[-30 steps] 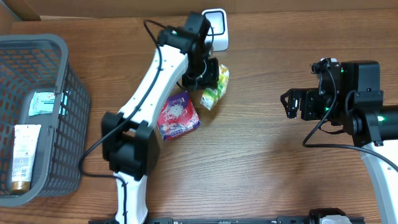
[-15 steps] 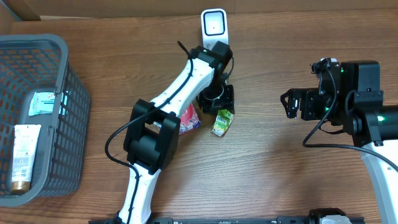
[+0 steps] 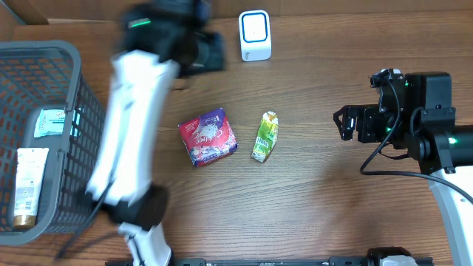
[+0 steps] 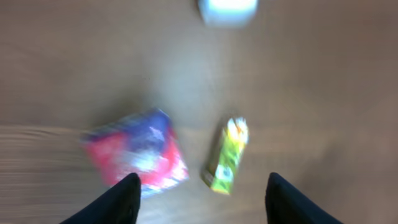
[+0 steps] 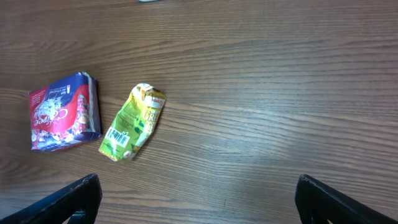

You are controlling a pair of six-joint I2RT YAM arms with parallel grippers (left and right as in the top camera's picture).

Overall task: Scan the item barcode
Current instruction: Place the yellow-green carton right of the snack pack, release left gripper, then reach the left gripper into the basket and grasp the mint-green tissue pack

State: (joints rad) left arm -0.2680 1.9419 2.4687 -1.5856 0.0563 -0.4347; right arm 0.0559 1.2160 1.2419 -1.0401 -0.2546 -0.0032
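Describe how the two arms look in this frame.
Both arms have white links and black joints. The left arm is motion-blurred, with a green light showing. The right arm carries a black wrist block, green lights and a looping black cable.

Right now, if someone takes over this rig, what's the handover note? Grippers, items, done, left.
Left gripper: open, empty, above the two table items.
Right gripper: open, empty, off to the right.
Green pouch: flat on the table, barcode facing up, beside the red packet but not touching it.
Scanner: upright at the far edge.
Done: no item is held; whether either was scanned cannot be told.
Left: probably pick up an item and show its barcode to the scanner.
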